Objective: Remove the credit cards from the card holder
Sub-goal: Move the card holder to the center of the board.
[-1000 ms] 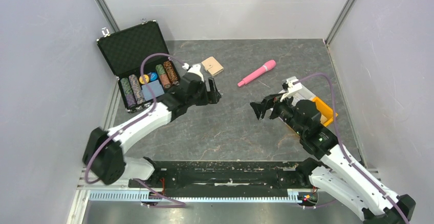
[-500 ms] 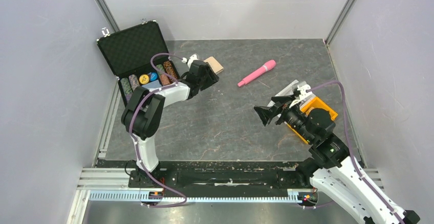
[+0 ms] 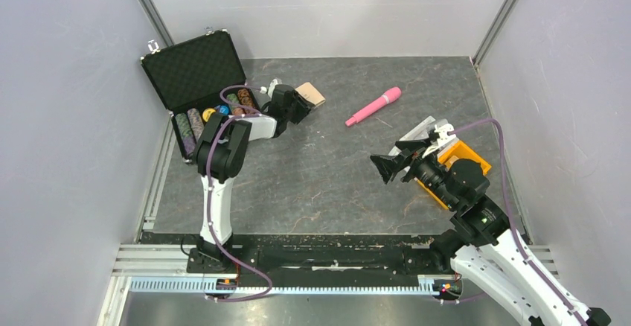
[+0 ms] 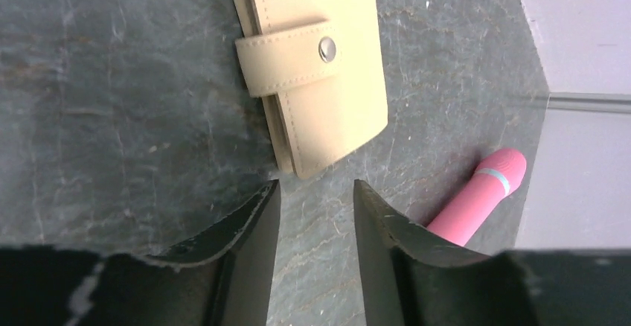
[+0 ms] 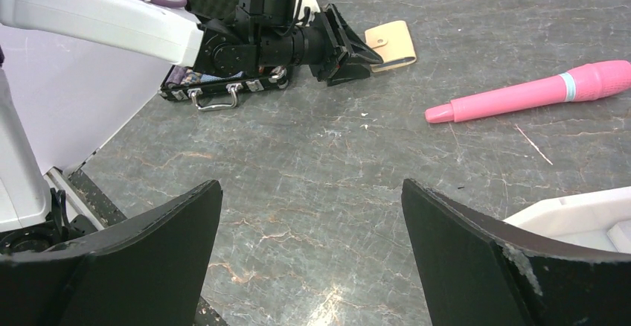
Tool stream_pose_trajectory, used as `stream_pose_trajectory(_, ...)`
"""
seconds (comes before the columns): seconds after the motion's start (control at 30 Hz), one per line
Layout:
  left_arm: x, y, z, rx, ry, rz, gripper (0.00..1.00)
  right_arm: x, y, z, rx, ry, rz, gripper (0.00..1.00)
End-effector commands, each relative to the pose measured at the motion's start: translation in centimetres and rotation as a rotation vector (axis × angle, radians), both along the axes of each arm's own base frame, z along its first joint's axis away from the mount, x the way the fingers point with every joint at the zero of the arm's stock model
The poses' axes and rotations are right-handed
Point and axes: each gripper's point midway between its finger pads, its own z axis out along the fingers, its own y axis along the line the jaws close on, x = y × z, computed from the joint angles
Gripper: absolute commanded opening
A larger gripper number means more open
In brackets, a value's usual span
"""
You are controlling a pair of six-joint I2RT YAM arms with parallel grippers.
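The card holder (image 4: 312,65), a tan wallet, lies folded and snapped shut on the grey table at the back, also seen in the top view (image 3: 312,94) and the right wrist view (image 5: 392,43). The credit cards are hidden. My left gripper (image 4: 312,188) hovers just short of the card holder's near corner, its jaws partly open over bare table with nothing between them. In the top view the left gripper (image 3: 303,107) reaches from the left. My right gripper (image 5: 312,192) stands wide open and empty above the table's right middle (image 3: 387,164).
An open black poker-chip case (image 3: 195,80) sits at the back left, close to the left arm. A pink wand (image 3: 373,106) lies right of the card holder. An orange tray (image 3: 470,159) with a white piece sits under the right arm.
The left arm has stretched out towards the card holder, and its jaws have narrowed. The right gripper shifted slightly to the right early on and has since stayed still and wide open.
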Motion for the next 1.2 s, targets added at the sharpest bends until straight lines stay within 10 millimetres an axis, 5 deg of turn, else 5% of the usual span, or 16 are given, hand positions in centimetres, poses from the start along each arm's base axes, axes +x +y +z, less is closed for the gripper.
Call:
stream_pose_trajectory(0.0, 2.0, -0.3, 0.8, -0.121, -0.021, 0.027, 0.43, -0.1, -0.1, 1.6, 0.033, -0.025, -0.007, 0.94)
stream_pose_trajectory(0.47, 1.5, 0.8, 0.9, -0.141, -0.020, 0.019, 0.03, 0.6, 0.0, 0.2, 0.017, 0.018, -0.028, 0.94)
stream_pose_trajectory(0.73, 0.1, 1.0, 3.1, -0.129, -0.068, -0.029, 0.02, 0.8, 0.0, -0.6, 0.009, 0.037, -0.036, 0.94)
stream_pose_trajectory(1.0, -5.4, 0.6, 4.7, -0.116, -0.085, -0.084, 0.02, 1.0, 0.0, -2.3, -0.020, 0.064, -0.044, 0.94)
stream_pose_trajectory(1.17, -11.5, -0.8, 5.3, -0.040, -0.085, -0.184, 0.02, 1.5, -0.7, -4.5, -0.052, 0.102, -0.087, 0.94)
